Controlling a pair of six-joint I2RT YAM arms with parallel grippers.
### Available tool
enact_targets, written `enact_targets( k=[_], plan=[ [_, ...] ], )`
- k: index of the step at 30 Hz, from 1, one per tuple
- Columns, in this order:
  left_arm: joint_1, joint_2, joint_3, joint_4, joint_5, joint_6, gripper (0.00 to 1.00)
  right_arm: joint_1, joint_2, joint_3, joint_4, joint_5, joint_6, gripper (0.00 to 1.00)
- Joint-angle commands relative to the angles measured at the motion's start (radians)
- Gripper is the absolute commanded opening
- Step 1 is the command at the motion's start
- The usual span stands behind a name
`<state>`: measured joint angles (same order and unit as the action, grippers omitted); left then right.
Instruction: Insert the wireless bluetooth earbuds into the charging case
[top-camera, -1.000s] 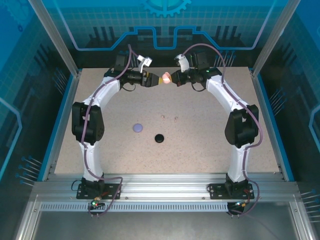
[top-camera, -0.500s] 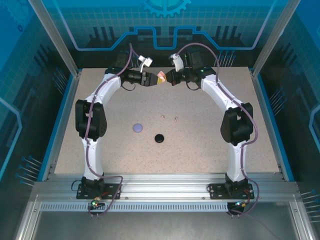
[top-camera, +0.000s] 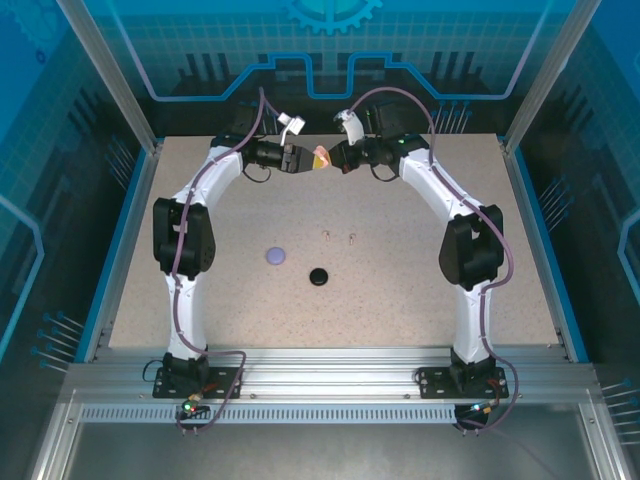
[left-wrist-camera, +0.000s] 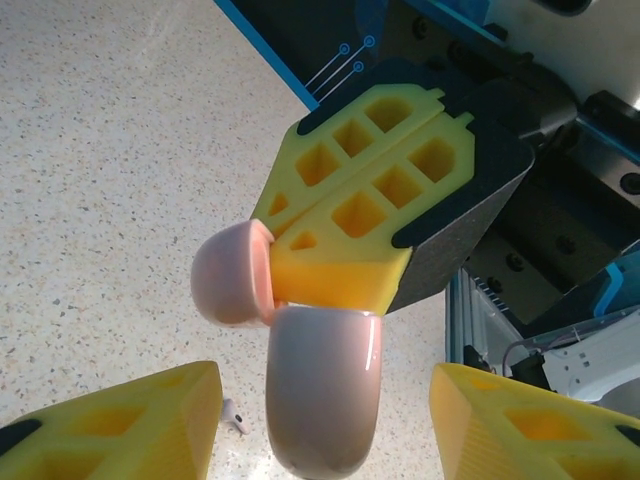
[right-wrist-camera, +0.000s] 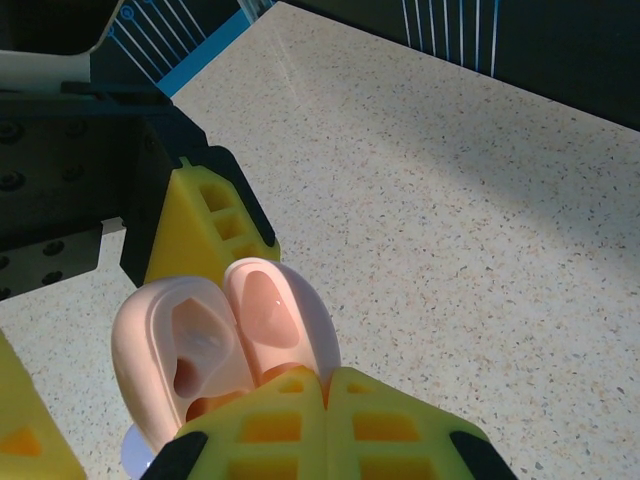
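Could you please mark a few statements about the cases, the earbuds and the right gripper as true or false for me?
1. The pink case is open. True.
2. The right gripper has its fingers spread wide. False: they are closed together on the edge of the pink case.
3. The black case is stacked on the lavender case. False: they lie apart on the table.
4. Two earbuds lie on the table, outside any case. True.
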<state>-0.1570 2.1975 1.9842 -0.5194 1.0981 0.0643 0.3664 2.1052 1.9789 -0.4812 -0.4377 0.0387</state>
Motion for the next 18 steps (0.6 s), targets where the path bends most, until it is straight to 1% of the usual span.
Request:
enact_targets(
  k=[1,9,18],
  plan=[
    [0.01,0.02,0.043,-0.042,0.045,0.038,0.56,0.011,0.01,0.04,-0.047,-0.03,-0.039,0.0],
    [0.01,0.023,0.043,-0.057,0.053,0.049,0.48,0.019,0.019,0.097,-0.11,-0.022,-0.082,0.0],
    [0.008,0.024,0.05,-0.057,0.053,0.047,0.46,0.029,0.039,0.145,-0.165,-0.012,-0.116,0.0]
  ],
)
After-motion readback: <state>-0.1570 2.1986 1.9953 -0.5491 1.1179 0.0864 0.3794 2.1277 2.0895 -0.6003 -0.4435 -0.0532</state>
